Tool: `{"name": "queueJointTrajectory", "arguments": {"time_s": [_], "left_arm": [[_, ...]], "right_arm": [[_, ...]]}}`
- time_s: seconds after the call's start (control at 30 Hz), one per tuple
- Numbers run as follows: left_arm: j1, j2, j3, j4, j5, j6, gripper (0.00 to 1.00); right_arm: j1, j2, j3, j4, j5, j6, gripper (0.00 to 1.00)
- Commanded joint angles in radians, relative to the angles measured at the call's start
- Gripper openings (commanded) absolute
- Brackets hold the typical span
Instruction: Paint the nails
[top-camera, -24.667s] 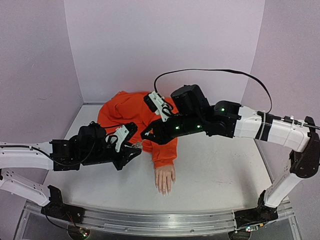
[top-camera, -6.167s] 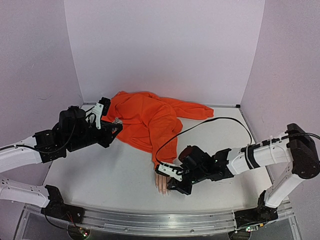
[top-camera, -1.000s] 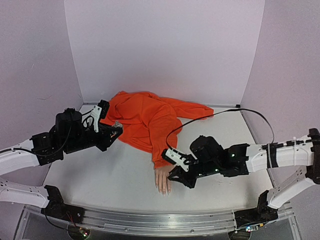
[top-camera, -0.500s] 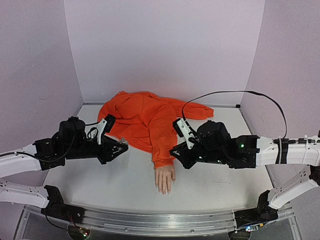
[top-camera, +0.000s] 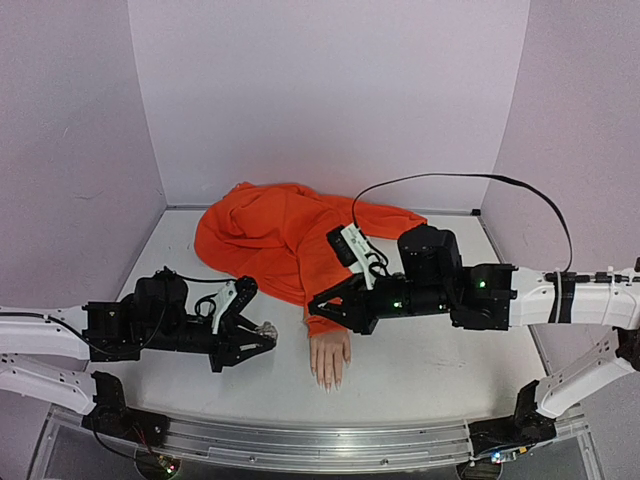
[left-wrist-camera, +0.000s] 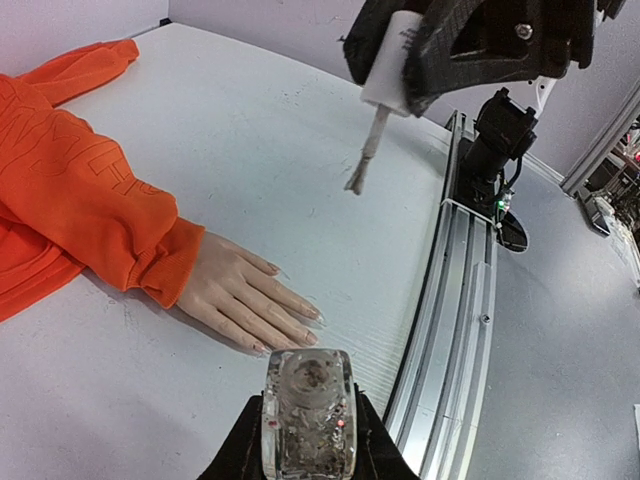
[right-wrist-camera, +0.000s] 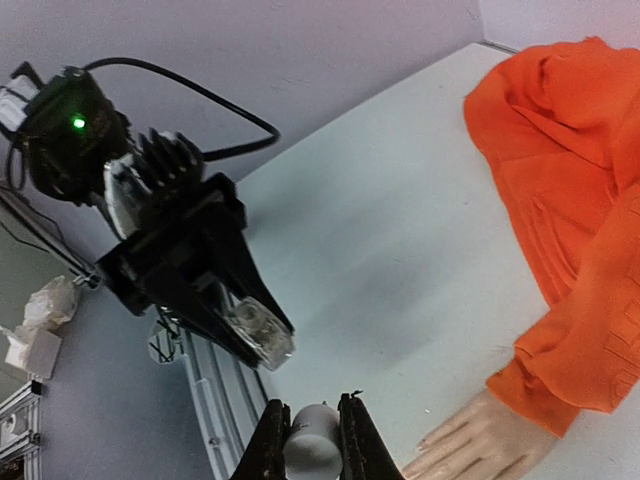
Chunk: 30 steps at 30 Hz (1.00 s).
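Nails (left-wrist-camera: 318, 314): pale and glossy, tipping the fingers of the mannequin hand (top-camera: 330, 356). The hand lies palm down on the table toward 6 o'clock in the top view, with its fingertips aimed at 6.
Sleeve: the orange sleeve (top-camera: 325, 285) runs off the wrist toward 12 o'clock, and the rest of the garment is heaped around 11.
Left gripper (top-camera: 262, 335): down low over the table at 9 o'clock of the hand, near it but not touching. Its jaws are clamped on a small clear bottle (left-wrist-camera: 307, 405) with dark specks showing through the glass.
Right gripper (top-camera: 320, 303): over the cuff at 12 o'clock of the hand, jaws pinching a white cap (right-wrist-camera: 313, 437). A thin brush (left-wrist-camera: 362, 165) hangs from the cap in the air, clear of the nails.
Table (top-camera: 430, 360): matte, pale grey-white, with a metal rail (top-camera: 300, 442) along the near edge at 6 o'clock.
Room: plain lilac walls (top-camera: 330, 90) box the table in at 9, 12 and 3 o'clock. A black cable (top-camera: 460, 178) arcs above the right arm.
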<state>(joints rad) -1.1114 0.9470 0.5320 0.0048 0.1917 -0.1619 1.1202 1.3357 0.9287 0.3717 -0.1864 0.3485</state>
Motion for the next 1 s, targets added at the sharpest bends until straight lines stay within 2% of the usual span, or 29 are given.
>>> {"name": "queueJointTrajectory", "arguments": {"time_s": [0.0, 0.1, 0.2, 0.33, 0.63, 0.97], "left_arm": [[-0.010, -0.055, -0.018, 0.132, -0.017, 0.038, 0.00], [-0.010, -0.061, -0.023, 0.135, -0.007, 0.042, 0.00], [-0.010, -0.044, -0.018, 0.135, 0.018, 0.051, 0.00], [-0.011, -0.004, 0.001, 0.135, 0.050, 0.067, 0.00], [-0.016, -0.022, -0.008, 0.130, -0.033, 0.192, 0.00], [-0.019, -0.022, -0.002, 0.107, -0.072, 0.241, 0.00]], "right_arm": [[-0.003, 0.002, 0.044, 0.137, -0.167, -0.002, 0.00], [-0.003, 0.016, 0.063, 0.104, -0.190, -0.037, 0.00], [-0.002, 0.026, 0.063, 0.154, -0.268, -0.039, 0.00], [0.000, 0.063, 0.108, 0.170, -0.295, -0.021, 0.00], [0.000, 0.146, 0.208, -0.004, -0.253, 0.014, 0.00], [0.001, 0.174, 0.241, -0.002, -0.219, 0.034, 0.00]]}}
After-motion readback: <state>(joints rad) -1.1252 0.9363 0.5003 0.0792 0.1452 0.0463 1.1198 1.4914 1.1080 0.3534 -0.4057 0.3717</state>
